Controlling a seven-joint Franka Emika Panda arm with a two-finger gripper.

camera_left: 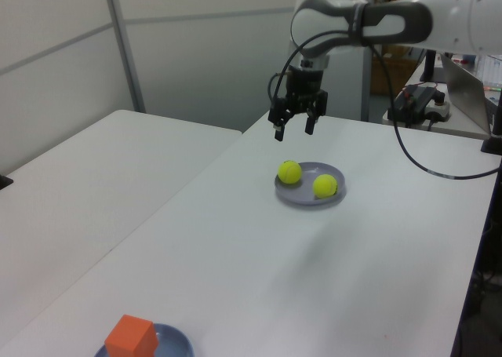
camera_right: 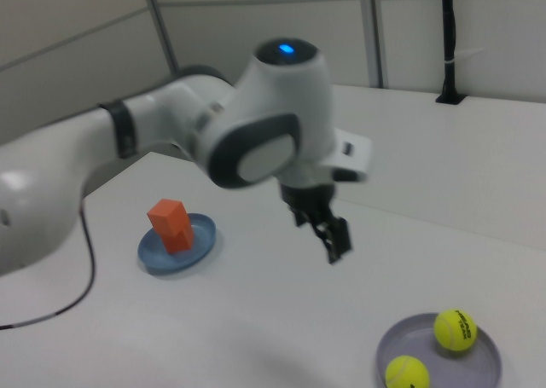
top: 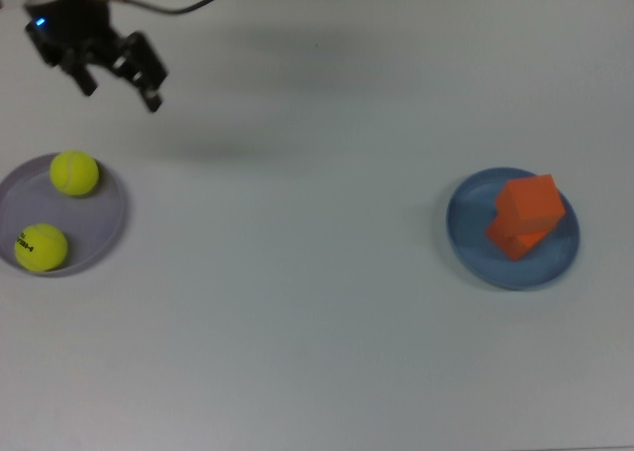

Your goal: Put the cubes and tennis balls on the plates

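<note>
A wide, matte white table [top: 317, 352] carries two shallow round plates set well apart, with a second white table [camera_left: 86, 176] alongside and grey panelled walls [camera_left: 220, 51] behind in the left view. The pale lavender plate [top: 104, 238] holds both fuzzy yellow-green tennis balls [top: 74, 172], lying apart from each other, the one nearer the top view's bottom edge showing small dark print [top: 41, 248]. The medium blue plate [top: 471, 243] holds the two matte orange cubes [top: 531, 201], one stacked askew on the other. The Franka arm's black gripper [top: 119, 82] hangs in the air above bare tabletop, clear of the lavender plate, its two fingers spread apart and holding nothing. A black cable [camera_left: 408, 149] loops from the white arm [camera_left: 408, 20] across the left view.
</note>
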